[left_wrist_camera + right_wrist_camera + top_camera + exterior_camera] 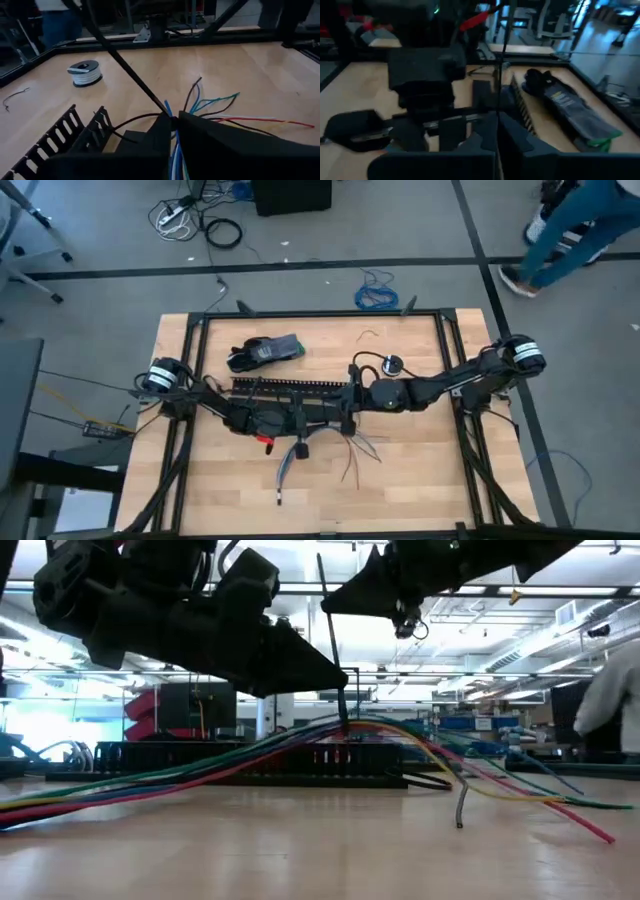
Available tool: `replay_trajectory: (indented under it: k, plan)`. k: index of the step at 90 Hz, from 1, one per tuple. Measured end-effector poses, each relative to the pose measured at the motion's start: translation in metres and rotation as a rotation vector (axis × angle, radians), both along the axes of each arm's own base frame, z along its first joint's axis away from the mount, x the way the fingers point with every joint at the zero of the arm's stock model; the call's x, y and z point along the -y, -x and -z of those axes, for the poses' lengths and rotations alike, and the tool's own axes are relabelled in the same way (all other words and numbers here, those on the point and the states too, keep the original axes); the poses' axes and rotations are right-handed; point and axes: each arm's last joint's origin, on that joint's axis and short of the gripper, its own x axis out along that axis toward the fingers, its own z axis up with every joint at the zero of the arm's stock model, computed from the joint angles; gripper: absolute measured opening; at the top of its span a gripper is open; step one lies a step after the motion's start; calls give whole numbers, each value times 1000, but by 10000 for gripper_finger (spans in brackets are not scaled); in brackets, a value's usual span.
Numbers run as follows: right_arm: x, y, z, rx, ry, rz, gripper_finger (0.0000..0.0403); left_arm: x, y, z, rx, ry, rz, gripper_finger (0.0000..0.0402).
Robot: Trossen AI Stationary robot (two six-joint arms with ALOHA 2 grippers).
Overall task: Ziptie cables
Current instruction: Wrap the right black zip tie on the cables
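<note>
At the table's middle the left gripper (pixel 172 125) is closed on a ziptie just above the cables (pixel 200 768), which lie flat beside the slotted channel (pixel 290 387), while the right gripper (pixel 496 131) pinches the ziptie (pixel 335 645) standing upright across them.

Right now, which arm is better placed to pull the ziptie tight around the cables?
The right arm, probably. Its gripper pinches the upright ziptie from above, while the left gripper is shut on the ziptie's lower part, above the bundle.
</note>
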Motion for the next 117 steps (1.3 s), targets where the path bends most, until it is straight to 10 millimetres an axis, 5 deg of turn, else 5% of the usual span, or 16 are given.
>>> replay_trajectory:
  k: [48, 117]
  plan:
    - [28, 9, -23, 71, 11, 93, 0, 0, 0, 1, -2, -1, -8, 14]
    - [73, 11, -30, 129, 25, 212, 0, -2, 0, 3, -17, -3, -7, 14]
